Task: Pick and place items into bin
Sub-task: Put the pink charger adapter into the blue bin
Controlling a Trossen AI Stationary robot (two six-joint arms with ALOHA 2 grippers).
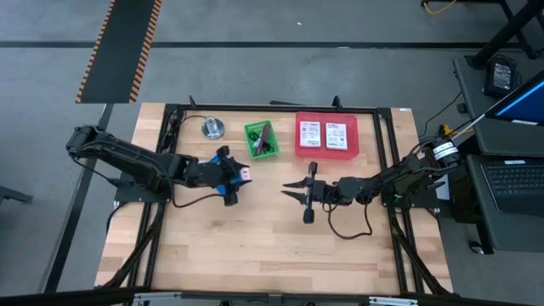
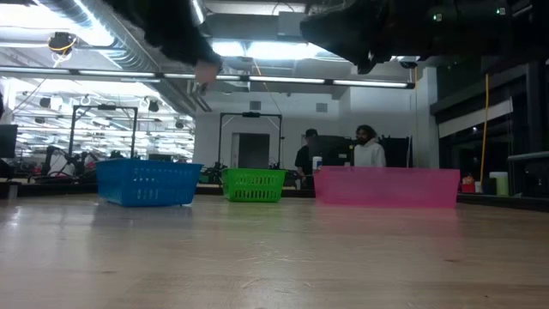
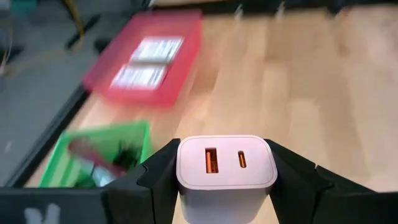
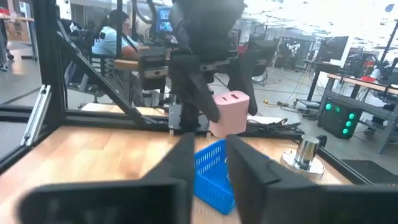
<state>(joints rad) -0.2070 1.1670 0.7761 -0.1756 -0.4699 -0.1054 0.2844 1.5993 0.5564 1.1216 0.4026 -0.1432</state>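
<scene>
My left gripper (image 1: 238, 174) is shut on a tiny pink cube (image 3: 227, 171) with two ports on its face, held high above the blue basket (image 2: 147, 182). A green bin (image 1: 261, 138) holds a dark red tool-like item and a black cable. Two white packets (image 1: 326, 134) lie in the pink bin (image 1: 299, 149). My right gripper (image 1: 299, 200) hovers open over bare wood at the table's middle, pointing toward the left arm. In the right wrist view the pink cube (image 4: 230, 112) hangs above the blue basket (image 4: 214, 168). My left gripper pinches the pink cube between its two fingers (image 3: 163, 177), one on each of two opposite side faces (image 3: 186, 186). The ported face points away from the wrist. The cube is lifted clear of the table, above the blue basket.
A round silver metal object (image 1: 212, 128) stands near the far edge, left of the green bin. A black frame runs round the table. Bare wood fills the near half. People sit at desks in the room beyond (image 2: 369, 150).
</scene>
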